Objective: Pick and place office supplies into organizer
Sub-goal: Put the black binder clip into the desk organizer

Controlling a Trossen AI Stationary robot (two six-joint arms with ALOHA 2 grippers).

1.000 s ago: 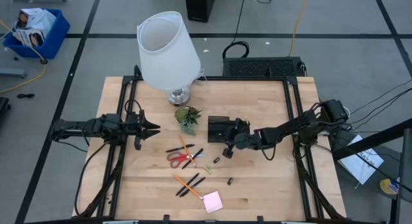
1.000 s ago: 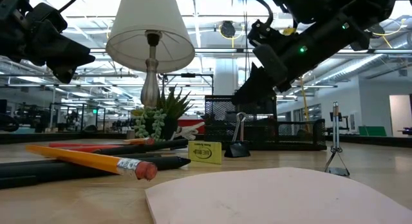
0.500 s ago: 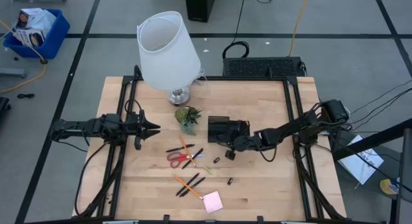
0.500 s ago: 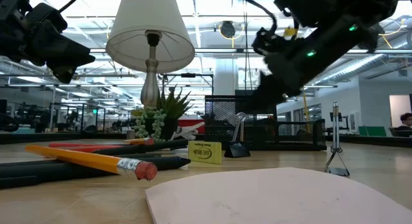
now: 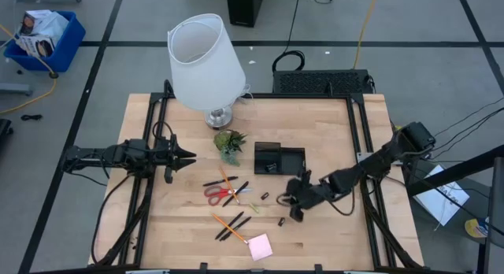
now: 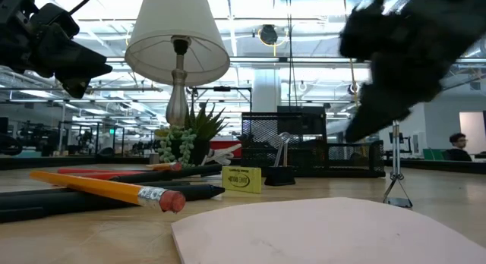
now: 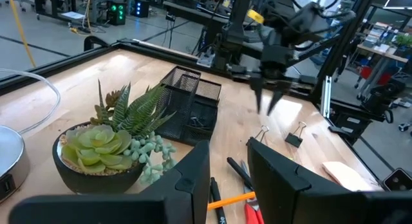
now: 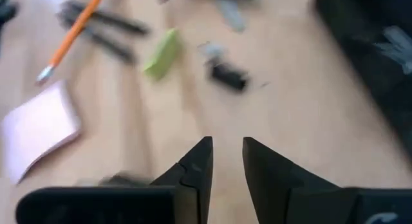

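Wood-topped desk [image 5: 331, 235] in a big open lab, grey floor all round; off to the left sits a blue bin [image 5: 43, 39] on the floor; the left gripper [image 5: 183, 157] hangs over the desk's left side, nothing in it, jaws a little apart going by its wrist view. Next comes the white-shaded lamp [image 5: 203, 63] at the back, and just in front of it the small green plant [image 5: 230, 144]. Below that the supplies are scattered: red-handled scissors [image 5: 217, 193] tangled with a few pens [image 5: 233, 192], more pens and an orange pencil [image 5: 228, 224] nearer the front edge, and the pink sticky-note pad [image 5: 260, 246] at the very front; a yellow-green piece [image 5: 253, 207] and a tiny dark clip [image 5: 264, 197] lie mid-desk, another clip [image 5: 281, 221] a bit further forward. The black organizer [image 5: 278, 159] sits right of the plant, one clip visible inside it from the left wrist view. Right gripper [image 5: 293, 207] is low over the desk in front of the organizer, close to the clips; jaws slightly parted, holding nothing; it's blurred in the low view.
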